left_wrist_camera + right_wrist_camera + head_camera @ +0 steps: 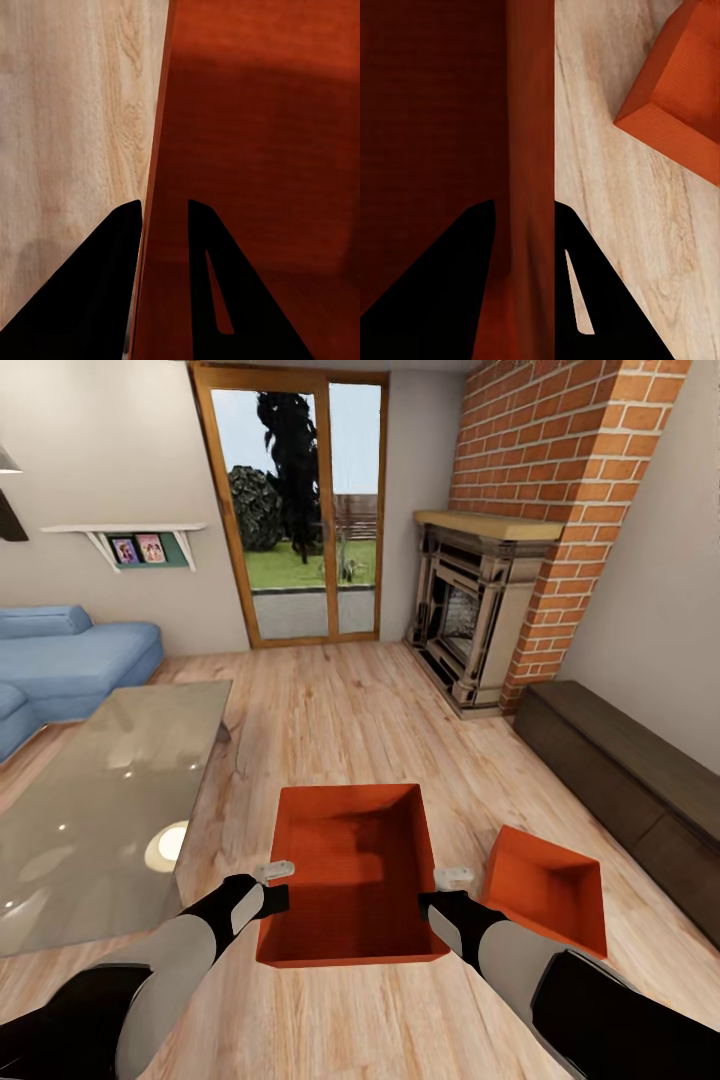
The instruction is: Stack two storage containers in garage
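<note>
Near bin (350,860) | left gripper (163,206), right gripper (523,206) each pinch a side wall for lifting | spare bin (548,885) at 3 o'clock

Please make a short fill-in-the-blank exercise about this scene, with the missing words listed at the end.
1. The left gripper and the right gripper straddle opposite side walls of the larger-looking orange-red open-top storage container, one finger ____ the bin and one outside.
2. The second orange-red container stands on the light wood plank floor to the first container's ____ in the head view.
3. The brick chimney's dark fireplace is ____ the containers.
4. The glass table stands beside a ____ sofa.

Missing words: inside; right; beyond; blue
</note>
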Motion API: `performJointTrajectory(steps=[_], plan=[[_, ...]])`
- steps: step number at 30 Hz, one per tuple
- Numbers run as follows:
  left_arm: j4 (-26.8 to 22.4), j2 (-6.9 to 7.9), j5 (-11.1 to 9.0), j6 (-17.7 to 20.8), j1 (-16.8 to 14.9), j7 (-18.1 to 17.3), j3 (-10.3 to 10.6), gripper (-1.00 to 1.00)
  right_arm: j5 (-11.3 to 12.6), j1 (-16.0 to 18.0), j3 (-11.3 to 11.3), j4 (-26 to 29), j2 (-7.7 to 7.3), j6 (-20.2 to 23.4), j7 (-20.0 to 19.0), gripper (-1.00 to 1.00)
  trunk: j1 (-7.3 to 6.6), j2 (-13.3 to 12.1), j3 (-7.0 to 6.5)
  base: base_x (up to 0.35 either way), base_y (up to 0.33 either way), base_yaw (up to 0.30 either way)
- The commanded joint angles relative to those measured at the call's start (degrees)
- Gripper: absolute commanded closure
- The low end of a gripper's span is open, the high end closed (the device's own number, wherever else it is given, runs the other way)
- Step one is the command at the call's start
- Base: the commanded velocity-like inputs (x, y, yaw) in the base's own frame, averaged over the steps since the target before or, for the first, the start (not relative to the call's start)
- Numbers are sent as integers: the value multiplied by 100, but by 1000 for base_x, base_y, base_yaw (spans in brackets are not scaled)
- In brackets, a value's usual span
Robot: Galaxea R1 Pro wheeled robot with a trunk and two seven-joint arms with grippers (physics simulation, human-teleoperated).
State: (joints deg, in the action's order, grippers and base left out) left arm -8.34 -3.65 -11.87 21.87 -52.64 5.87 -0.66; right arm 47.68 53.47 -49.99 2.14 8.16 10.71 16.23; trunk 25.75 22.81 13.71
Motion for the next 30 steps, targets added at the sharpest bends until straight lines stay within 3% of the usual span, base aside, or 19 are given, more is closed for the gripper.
performJointTrajectory(steps=[1,30], plan=[[-1,-4,9,37,-1,55,-83,100,-16,5,-91,137,2,36,21,100,3,11,2,0,0,0],[-1,-4,9,37,-1,64,-83,100,-21,5,-98,137,2,36,21,100,3,11,-264,0,0,0]])
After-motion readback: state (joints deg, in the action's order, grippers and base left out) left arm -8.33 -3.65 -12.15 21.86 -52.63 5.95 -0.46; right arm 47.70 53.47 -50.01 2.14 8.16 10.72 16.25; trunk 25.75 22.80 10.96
